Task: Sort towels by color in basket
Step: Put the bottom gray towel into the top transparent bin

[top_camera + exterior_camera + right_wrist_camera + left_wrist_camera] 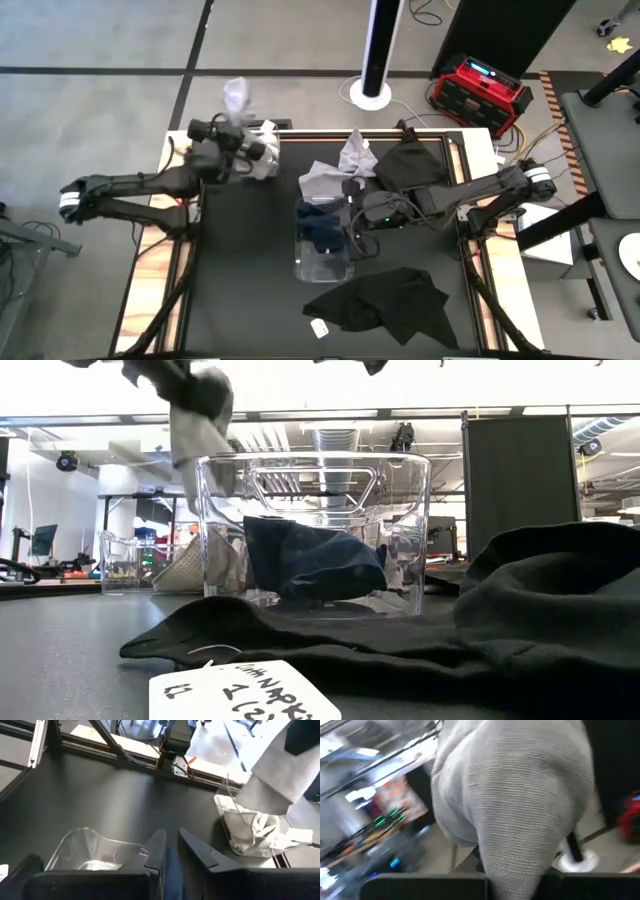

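Note:
My left gripper (243, 138) is raised over the table's far left, shut on a light grey towel (238, 100) that hangs below it (195, 440) and fills the left wrist view (520, 805). A small clear basket (268, 152) beside it holds a white towel (250, 832). The larger clear basket (325, 245) at the table's middle holds a navy towel (315, 565). My right gripper (172, 834) hovers over this basket's far end, open by a narrow gap, nothing between its tips. Grey towels (340, 168) and a black towel (410, 165) lie on the far table. My left gripper holds the light grey towel by its bunched upper part (205, 395), which hides the fingers. The towel hangs slack below the gripper, lifted clear of the table and of the small basket. One layer or several, I cannot tell.
A large black towel (385, 300) is spread on the near table in front of the middle basket, with a white tag (245, 690) at its near edge. A white post's round base (372, 95) and a red box (480, 90) stand beyond the far edge.

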Robot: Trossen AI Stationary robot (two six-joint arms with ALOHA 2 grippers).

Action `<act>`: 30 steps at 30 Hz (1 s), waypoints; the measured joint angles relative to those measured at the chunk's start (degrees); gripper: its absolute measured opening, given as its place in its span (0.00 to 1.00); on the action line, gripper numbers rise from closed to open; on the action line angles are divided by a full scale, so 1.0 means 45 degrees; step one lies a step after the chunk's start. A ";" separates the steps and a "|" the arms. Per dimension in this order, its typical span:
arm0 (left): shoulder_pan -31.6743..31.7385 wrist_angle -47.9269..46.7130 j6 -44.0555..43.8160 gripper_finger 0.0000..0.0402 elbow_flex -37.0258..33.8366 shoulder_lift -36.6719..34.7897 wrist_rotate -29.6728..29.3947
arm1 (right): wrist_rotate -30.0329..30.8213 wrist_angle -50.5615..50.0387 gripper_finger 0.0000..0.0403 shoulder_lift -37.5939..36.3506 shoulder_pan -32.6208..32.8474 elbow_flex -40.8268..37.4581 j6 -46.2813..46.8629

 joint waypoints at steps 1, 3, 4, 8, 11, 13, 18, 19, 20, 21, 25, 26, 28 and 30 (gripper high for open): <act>0.0513 -0.0475 -0.0395 0.00 0.0000 0.0118 0.0000 | -0.0003 0.0061 0.09 -0.0124 0.0000 -0.0164 -0.0001; 0.1411 -0.1329 -0.1075 0.00 0.0000 0.0434 0.0213 | 0.0012 0.0073 0.09 -0.0491 -0.0010 -0.0536 0.0003; 0.1820 -0.1819 -0.1381 0.00 -0.0002 0.0574 0.0571 | 0.0076 0.0098 0.09 -0.0698 -0.0034 -0.0717 0.0005; 0.3311 -0.2873 -0.2807 0.00 -0.0010 0.1117 0.2072 | 0.0559 0.0985 0.09 -0.1739 -0.0067 -0.1748 0.0028; 0.4155 -0.2945 -0.3192 0.00 -0.0010 0.1477 0.2531 | 0.0563 0.2385 0.09 -0.2444 -0.0126 -0.2836 -0.0006; 0.4593 -0.2949 -0.3462 0.00 -0.0010 0.1628 0.3075 | 0.0568 0.3077 0.09 -0.2894 -0.0141 -0.3511 -0.0011; 0.5223 -0.3220 -0.3553 0.00 -0.0010 0.1999 0.3536 | 0.0561 0.4331 0.09 -0.3690 -0.0170 -0.4650 0.0240; 0.5273 -0.3360 -0.3470 0.00 -0.0010 0.2101 0.3244 | 0.0561 0.4522 0.09 -0.3791 -0.0170 -0.4824 0.0330; 0.5286 -0.3459 -0.3466 0.00 -0.0010 0.2210 0.2959 | 0.0563 0.4643 0.09 -0.3847 -0.0173 -0.4969 0.0369; 0.5303 -0.3540 -0.3461 0.00 -0.0010 0.2322 0.2700 | 0.0567 0.4854 0.09 -0.3870 -0.0176 -0.5091 0.0422; 0.5306 -0.4302 -0.3570 0.00 -0.0010 0.2826 0.2257 | 0.0559 0.5126 0.09 -0.3809 -0.0180 -0.5293 0.0431; 0.5306 -0.4610 -0.3679 0.00 -0.0010 0.2941 0.2176 | 0.0562 0.5126 0.09 -0.3764 -0.0180 -0.5293 0.0436; 0.5306 -0.5348 -0.4045 0.00 -0.0010 0.3181 0.1707 | 0.0559 0.5126 0.09 -0.3720 -0.0180 -0.5293 0.0470; 0.5306 -0.6243 -0.4437 0.00 -0.0010 0.3392 0.1250 | 0.0559 0.5122 0.09 -0.3686 -0.0180 -0.5293 0.0635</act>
